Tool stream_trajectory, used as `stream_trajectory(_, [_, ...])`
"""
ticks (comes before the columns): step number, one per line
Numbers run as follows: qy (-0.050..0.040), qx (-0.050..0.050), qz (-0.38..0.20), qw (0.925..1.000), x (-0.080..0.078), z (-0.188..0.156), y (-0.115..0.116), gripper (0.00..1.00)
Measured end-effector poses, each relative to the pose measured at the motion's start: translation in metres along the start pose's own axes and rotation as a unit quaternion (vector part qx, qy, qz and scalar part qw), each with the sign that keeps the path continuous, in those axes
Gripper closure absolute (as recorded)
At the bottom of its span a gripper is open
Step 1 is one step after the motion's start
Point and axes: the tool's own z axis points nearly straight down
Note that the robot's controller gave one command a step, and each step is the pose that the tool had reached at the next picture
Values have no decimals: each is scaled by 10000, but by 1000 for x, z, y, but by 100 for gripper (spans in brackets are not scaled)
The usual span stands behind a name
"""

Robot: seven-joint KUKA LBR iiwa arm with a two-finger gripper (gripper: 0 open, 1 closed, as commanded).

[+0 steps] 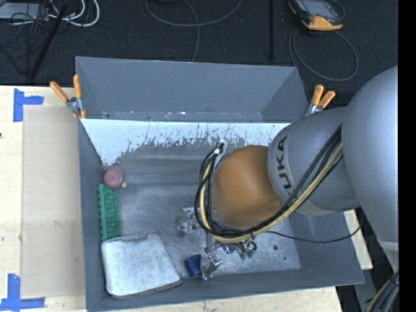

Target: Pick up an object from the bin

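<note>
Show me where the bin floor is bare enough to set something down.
Bare floor lies between the green ridged block and the arm's orange cover, and along the far wall right of the pink ball. The front right corner is free too, under the arm. The front is crowded: white cloth, small blue object and the hand lie close.

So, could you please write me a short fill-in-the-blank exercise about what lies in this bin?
1. The small round ball by the left wall of the bin is ____.
2. The ridged strip just below that ball is ____.
3. The small thing lying right beside the gripper is ____.
4. The pale cloth lies in the view's lower-____ corner of the bin.
Missing words: pink, green, blue, left.
</note>
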Motion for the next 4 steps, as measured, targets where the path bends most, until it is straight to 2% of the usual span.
stream_trajectory(1, [2,-1,-1144,9934,25,-97,-9,0])
stream_trajectory(2, [23,-15,-508,9987,-6,1,-21,0])
stream_trajectory(3, [-79,34,-1321,9912,-3,0,36,0])
stream_trajectory(4, [41,6,-1291,9916,2,0,37,100])
